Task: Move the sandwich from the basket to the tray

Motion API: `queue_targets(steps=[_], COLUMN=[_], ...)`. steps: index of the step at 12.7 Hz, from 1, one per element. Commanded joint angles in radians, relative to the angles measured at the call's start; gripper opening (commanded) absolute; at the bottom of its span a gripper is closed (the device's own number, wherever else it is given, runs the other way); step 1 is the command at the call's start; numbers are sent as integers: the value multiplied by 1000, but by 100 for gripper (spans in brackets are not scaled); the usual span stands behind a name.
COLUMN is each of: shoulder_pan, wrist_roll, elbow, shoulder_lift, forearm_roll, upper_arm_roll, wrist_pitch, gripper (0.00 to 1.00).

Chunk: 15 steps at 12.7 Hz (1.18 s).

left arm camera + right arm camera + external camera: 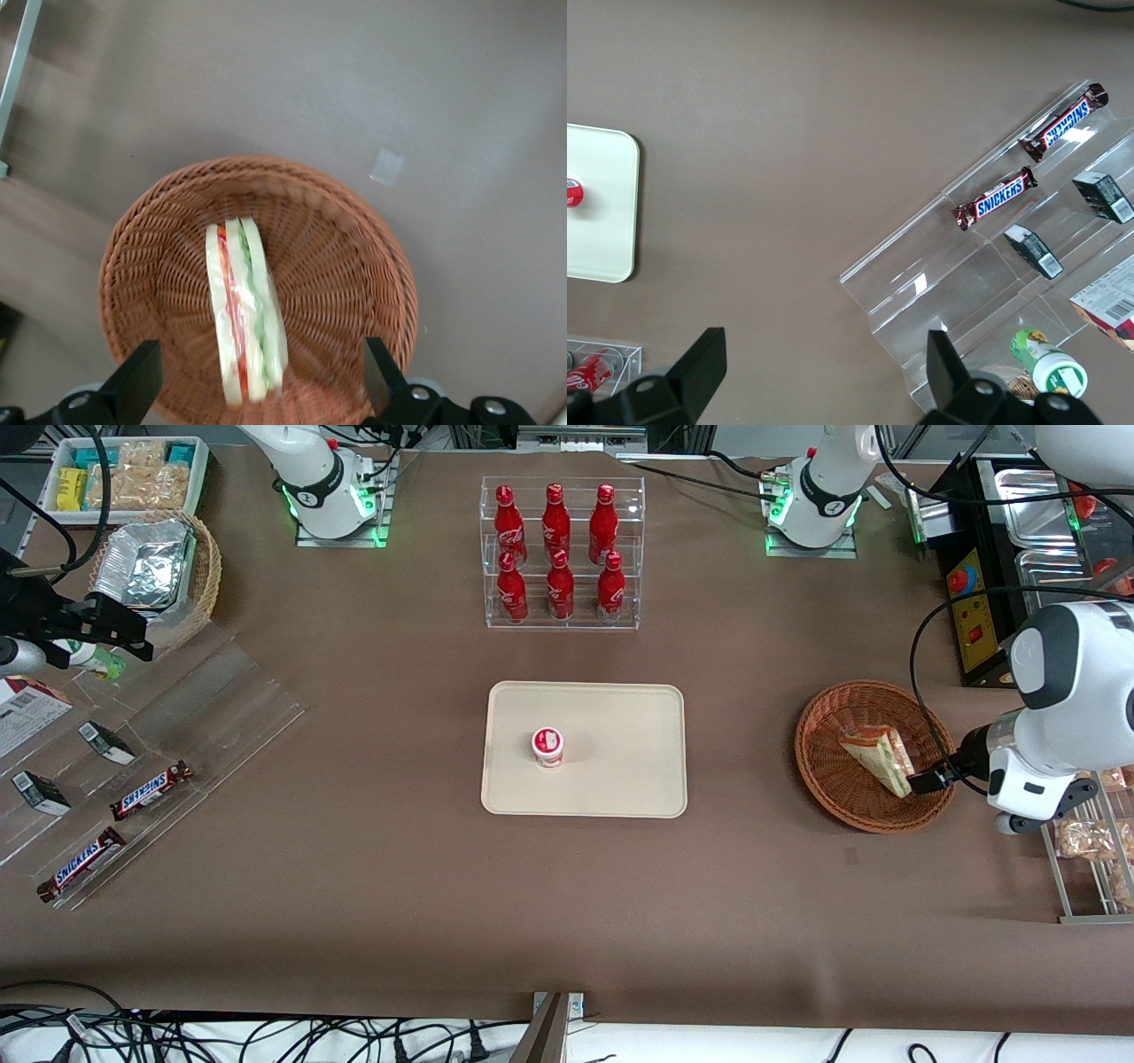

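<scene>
While the sandwich (245,312) stands on edge in the basket (354,266), note your hand (257,390) hovers above it, fingers (135,382) spread wide, straddling its thickness; its long axis runs between them.

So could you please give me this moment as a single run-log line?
stage: approach | gripper: open, over basket | sandwich: in basket, ungrasped | tray: holds small cup

You are in a robot lab staged as a snack shop: brown-covered table (354,886), acrylic cola rack (562,553), candy-bar display (133,771), loose cables (221,1036), gripper (257,390) over basket (354,257).
</scene>
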Motion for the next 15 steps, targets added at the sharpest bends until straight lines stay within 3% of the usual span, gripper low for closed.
queue_targets(steps=[1, 4, 7, 15], shoulder_pan=[32, 29, 21, 21], wrist_roll=[-81, -282, -409, -445], elbow=[-208, -337, -424, -503], shoulder_lift=[-94, -126, -170, -148], forearm_roll=[14, 33, 122, 189], upper_arm_roll=[-5, -16, -37, -54], wrist_pitch=[175, 314, 348, 458], gripper=[100, 100, 100, 100])
